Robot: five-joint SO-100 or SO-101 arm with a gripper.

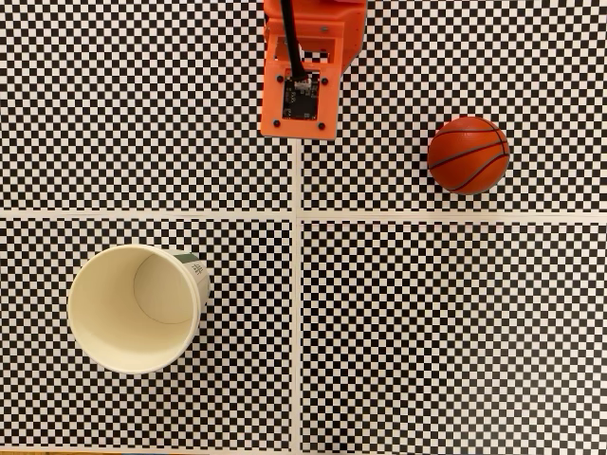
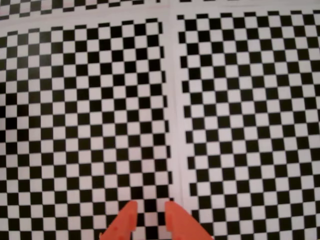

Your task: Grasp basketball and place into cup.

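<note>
Currently, in the wrist view, the bright orange two-finger gripper (image 2: 150,212) enters from the bottom edge; its two pointed fingertips (image 2: 126,216) stand slightly parted with a narrow gap between them, holding nothing, above the black-and-white checkered counter (image 2: 90,100). Only the checkered pattern and its pale seam lines fill that view. In the fixed view, the cream-white paper cup (image 1: 138,308) stands upright at lower left, mouth up, pale inside visible, with a green-and-white printed patch on its outer wall. Farther up, the small dark orange-red basketball (image 1: 468,154) with thin black seam lines rests on the counter at upper right, well apart from the cup. The orange arm body (image 1: 308,71) occupies the top centre, apart from both.
</note>
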